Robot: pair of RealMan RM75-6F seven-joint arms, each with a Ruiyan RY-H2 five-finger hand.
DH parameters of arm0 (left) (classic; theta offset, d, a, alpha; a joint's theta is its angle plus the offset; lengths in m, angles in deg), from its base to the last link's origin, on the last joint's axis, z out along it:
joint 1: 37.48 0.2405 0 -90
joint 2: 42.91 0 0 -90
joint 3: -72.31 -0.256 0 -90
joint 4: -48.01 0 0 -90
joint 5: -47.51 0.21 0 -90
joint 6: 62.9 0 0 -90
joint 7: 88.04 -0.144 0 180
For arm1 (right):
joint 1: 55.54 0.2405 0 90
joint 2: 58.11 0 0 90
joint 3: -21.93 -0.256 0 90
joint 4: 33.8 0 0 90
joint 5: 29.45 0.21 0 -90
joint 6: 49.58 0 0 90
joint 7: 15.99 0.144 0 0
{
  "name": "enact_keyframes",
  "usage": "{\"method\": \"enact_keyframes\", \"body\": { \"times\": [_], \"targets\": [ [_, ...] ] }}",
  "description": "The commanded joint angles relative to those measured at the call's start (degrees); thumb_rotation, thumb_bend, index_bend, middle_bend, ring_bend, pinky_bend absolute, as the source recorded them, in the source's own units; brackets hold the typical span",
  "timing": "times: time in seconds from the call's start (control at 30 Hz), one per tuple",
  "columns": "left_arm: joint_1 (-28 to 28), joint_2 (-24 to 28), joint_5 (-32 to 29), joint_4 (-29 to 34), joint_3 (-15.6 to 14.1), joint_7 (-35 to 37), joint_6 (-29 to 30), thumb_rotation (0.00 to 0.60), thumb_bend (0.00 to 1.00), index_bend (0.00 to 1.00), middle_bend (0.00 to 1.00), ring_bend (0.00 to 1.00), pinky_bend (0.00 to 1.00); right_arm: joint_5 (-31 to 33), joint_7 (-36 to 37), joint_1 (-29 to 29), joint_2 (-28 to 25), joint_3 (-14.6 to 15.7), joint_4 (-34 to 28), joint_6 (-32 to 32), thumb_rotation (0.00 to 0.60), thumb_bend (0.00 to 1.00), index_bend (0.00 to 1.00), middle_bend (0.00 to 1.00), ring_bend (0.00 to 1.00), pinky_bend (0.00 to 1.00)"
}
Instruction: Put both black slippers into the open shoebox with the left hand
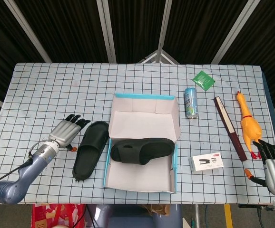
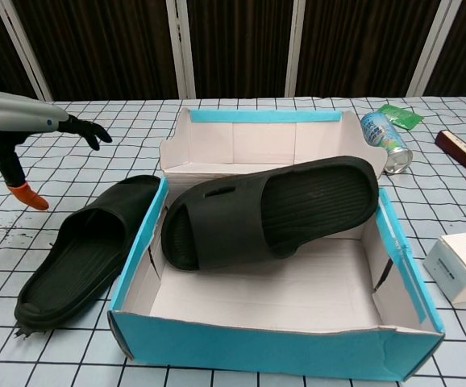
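I am holding my left hand (image 1: 67,131) spread and empty just beside the slipper on the surface (image 1: 59,167), while the other slipper (image 1: 142,150) is lying in the shoebox (image 1: 144,97).

One black slipper (image 1: 142,150) across the shoebox (image 1: 143,180), the other slipper (image 1: 90,149) beside the left robot hand (image 1: 66,131).

A lab test bench. A grid-patterned tablecloth (image 1: 56,90) covers the table, with dark corrugated panels (image 1: 71,28) behind.
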Motion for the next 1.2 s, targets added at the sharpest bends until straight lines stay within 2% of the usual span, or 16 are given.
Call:
{"method": "enact_keyframes", "body": {
  "times": [0.03,0.23,0.47,0.83,1.2],
  "targets": [
    [-5.7,1.1,-7.6,2.3,-2.5,-5.3,-0.7,0.6,0.24,0.04,0.08,0.0,0.02,-0.1,-0.1,0.0,0.0,0.1,-0.1,0.0,0.6,0.26,0.15,0.12,0.12,0.1],
    [-10.0,-0.6,-12.4,2.9,-4.3,-8.4,2.2,0.6,0.24,0.14,0.08,0.0,0.02,0.1,0.0,-0.1,-0.1,0.0,-0.2,0.1,0.6,0.26,0.15,0.12,0.12,0.1],
    [-12.0,-2.3,-15.6,2.3,-4.9,-7.1,3.4,0.6,0.24,0.14,0.09,0.0,0.02,0.0,0.5,-0.1,-0.3,0.1,-0.1,0.0,0.6,0.26,0.15,0.12,0.12,0.1],
    [-13.4,-6.1,-15.1,-1.1,-6.6,-4.3,3.5,0.6,0.27,0.15,0.12,0.0,0.02,0.1,0.3,0.0,-0.4,0.1,-0.2,-0.2,0.6,0.26,0.15,0.12,0.12,0.1],
    [-15.7,-7.9,-18.3,-3.4,-7.0,-2.9,3.2,0.6,0.29,0.16,0.14,0.0,0.02,0.2,-0.2,0.1,-0.4,0.2,-0.4,-0.5,0.6,0.26,0.15,0.12,0.12,0.1]
  ]
}}
